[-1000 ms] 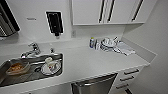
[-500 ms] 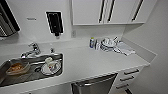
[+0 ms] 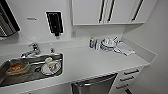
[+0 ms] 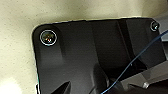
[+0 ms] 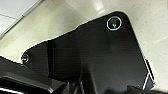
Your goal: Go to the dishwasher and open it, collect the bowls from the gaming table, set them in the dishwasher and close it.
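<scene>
The dishwasher [image 3: 96,85] shows as a brushed steel front panel under the white counter [image 3: 85,62], at the near edge of the head view, right of the sink. Its top edge sits just below the counter lip; I cannot tell whether the door is ajar. The bowls and the gaming table are out of view. In both wrist views a dark robot plate lies over a pale floor.
A steel sink [image 3: 30,77] at the left holds an orange-brown dish [image 3: 17,68] and a plate [image 3: 50,67], with a tap [image 3: 31,50] behind. Bottles [image 3: 92,43], stacked dishes [image 3: 108,44] and a cloth [image 3: 125,48] sit at the counter's back right. Drawers [image 3: 127,77] are right of the dishwasher, wall cabinets [image 3: 105,11] above.
</scene>
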